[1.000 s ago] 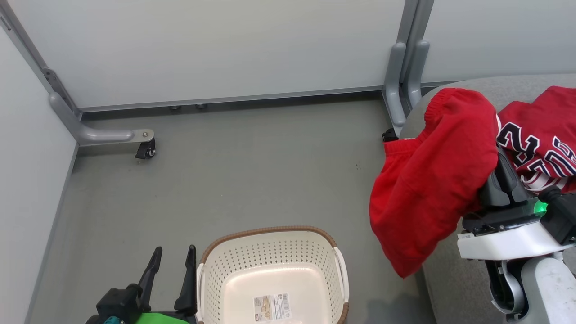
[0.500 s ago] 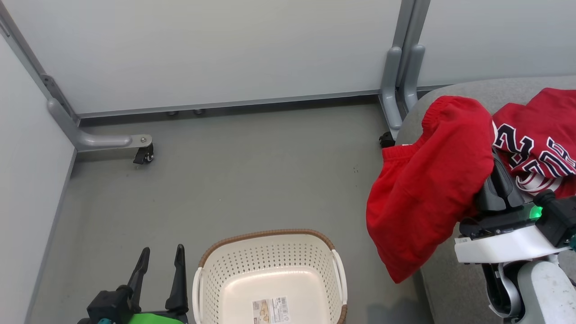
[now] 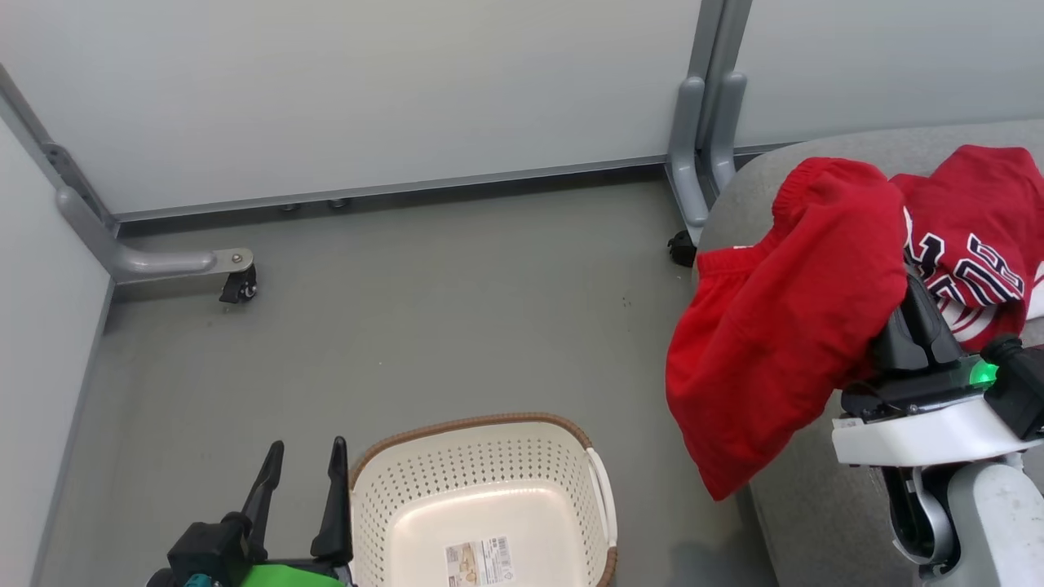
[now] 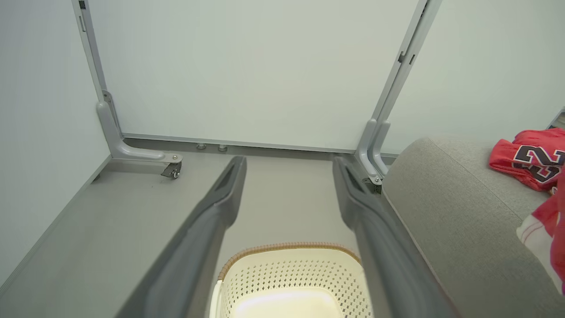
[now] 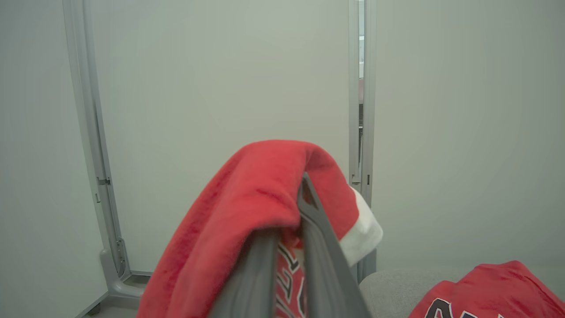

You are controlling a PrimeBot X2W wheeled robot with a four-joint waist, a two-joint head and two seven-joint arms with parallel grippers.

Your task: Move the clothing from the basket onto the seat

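Red garment point(image 3: 783, 326) clamped in right claw point(image 5: 289, 207) overhangs seat point(image 3: 816, 522) edge; left claw point(image 3: 308, 456) open, basket point(image 3: 473, 424) rim just beside, floor point(image 3: 408, 326) ahead.

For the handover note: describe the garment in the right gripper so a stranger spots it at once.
Find the grey seat at the head view's right. At its left edge the right gripper holds the hanging red garment, drooping past the seat's edge over the floor. Unlike the second red garment lying on the seat with black-and-white numerals up, it shows mostly plain red cloth.
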